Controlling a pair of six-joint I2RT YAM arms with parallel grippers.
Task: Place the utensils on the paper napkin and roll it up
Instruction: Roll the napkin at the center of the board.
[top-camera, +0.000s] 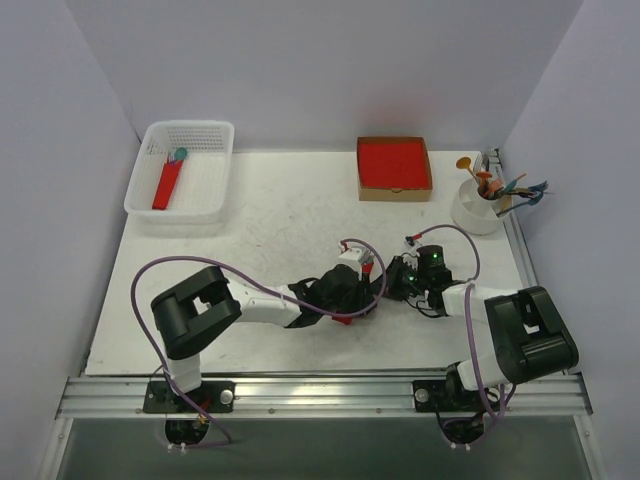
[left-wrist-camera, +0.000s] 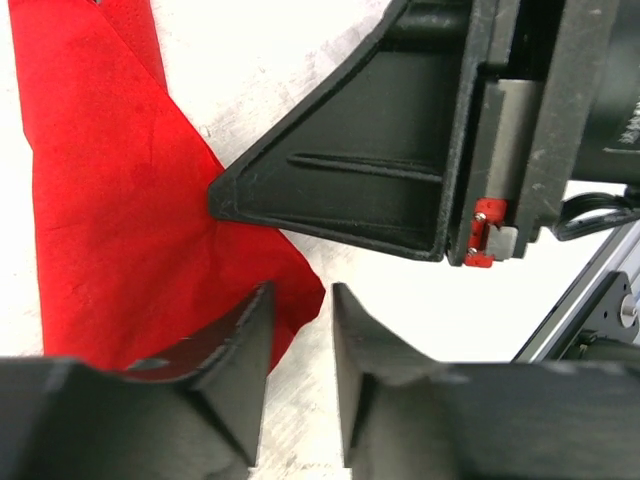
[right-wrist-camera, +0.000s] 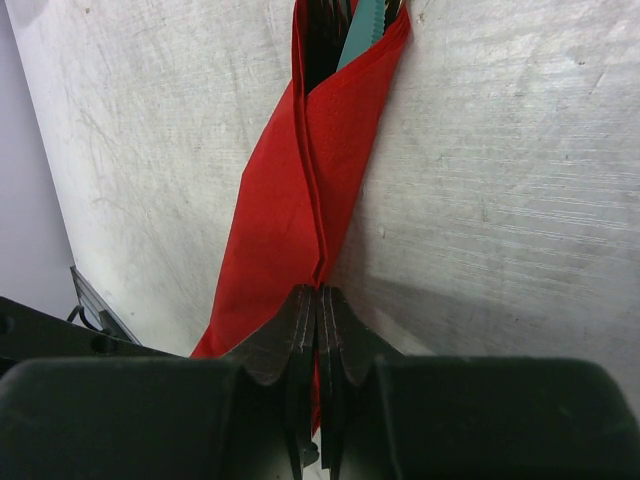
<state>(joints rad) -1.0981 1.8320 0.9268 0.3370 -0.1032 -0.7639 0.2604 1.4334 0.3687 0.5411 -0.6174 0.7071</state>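
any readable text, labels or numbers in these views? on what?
No text can be read in any view.
Right arm's housing: tiny pale marks at the edge of the left wrist view, too small and cut off to read.
Napkin, basket, box, cup: no print visible.

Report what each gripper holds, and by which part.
Right gripper: jaws shut on the paper napkin, pinching the near end of its folded wrap. Left gripper: jaws parted, holding nothing.
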